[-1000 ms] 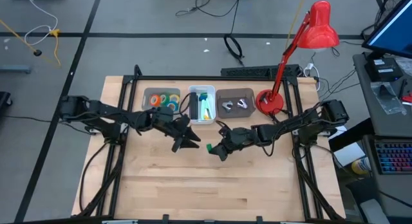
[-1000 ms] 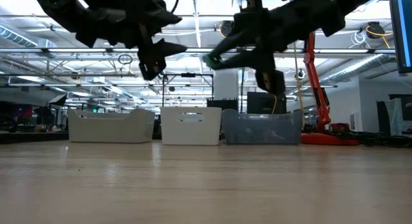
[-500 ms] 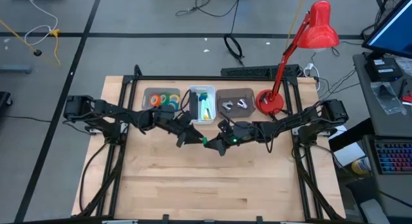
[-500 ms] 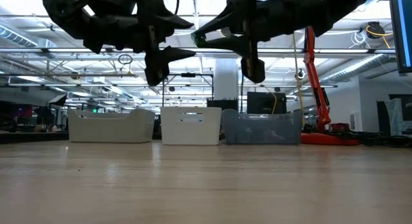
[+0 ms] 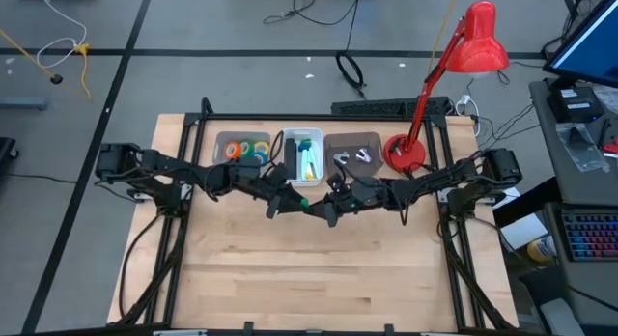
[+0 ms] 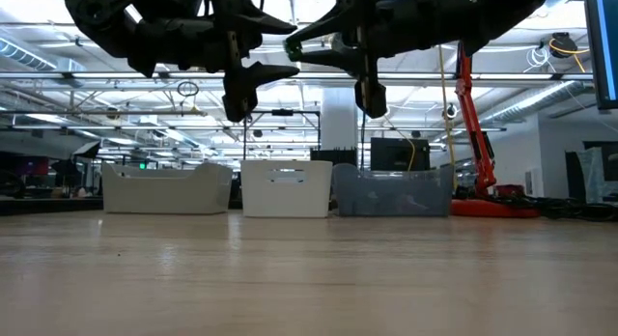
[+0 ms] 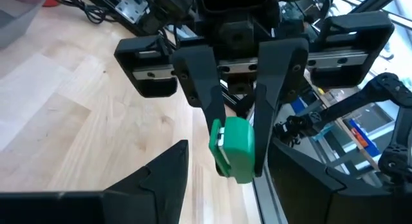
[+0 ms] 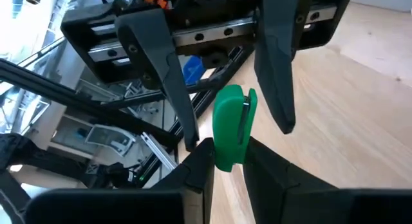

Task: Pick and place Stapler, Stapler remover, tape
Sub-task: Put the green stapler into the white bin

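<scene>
Right gripper (image 5: 311, 206): closed on green stapler (image 8: 232, 126), held in the air above the table (image 5: 319, 278), just before the white bin (image 5: 307, 174).
Left gripper (image 5: 280, 203): spread wide, empty, facing the stapler, fingers either side.
Tape (image 5: 246, 150): in left bin.

Three bins (image 5: 296, 154) behind both tools (image 5: 307, 205)

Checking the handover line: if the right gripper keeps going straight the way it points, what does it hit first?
Most likely the left gripper. The right gripper holds a small green object and points at the left gripper's open fingers, which straddle that object in both wrist views. The remaining gap can't be judged.
</scene>
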